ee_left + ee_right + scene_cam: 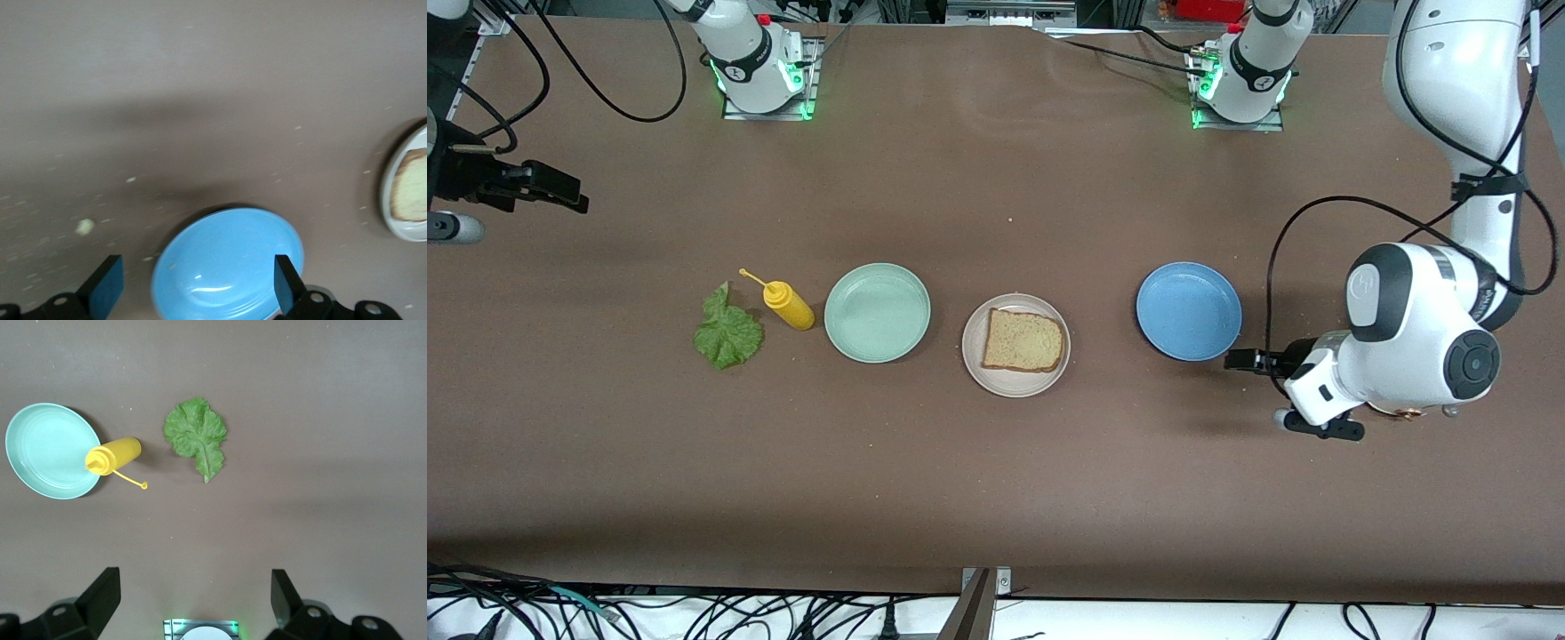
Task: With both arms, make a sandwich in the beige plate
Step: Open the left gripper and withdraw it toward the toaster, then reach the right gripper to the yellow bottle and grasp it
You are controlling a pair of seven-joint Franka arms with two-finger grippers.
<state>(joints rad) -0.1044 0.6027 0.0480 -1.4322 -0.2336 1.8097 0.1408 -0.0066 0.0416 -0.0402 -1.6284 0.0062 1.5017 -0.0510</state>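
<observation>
Front view shows one bread slice (pixel 1023 340) already on the beige plate (pixel 975 366) at mid-worktop. The one lettuce leaf (pixel 728 333) lies toward the right arm's end, stem pointing away from the front edge. My right gripper (pixel 193 597), spread and empty, hangs high over that end, so it is nearer. My left gripper (pixel 199 283), also spread, hovers beside the one blue plate (pixel 1188 310). One mint plate (pixel 877 312), one mustard bottle (pixel 787 304).
</observation>
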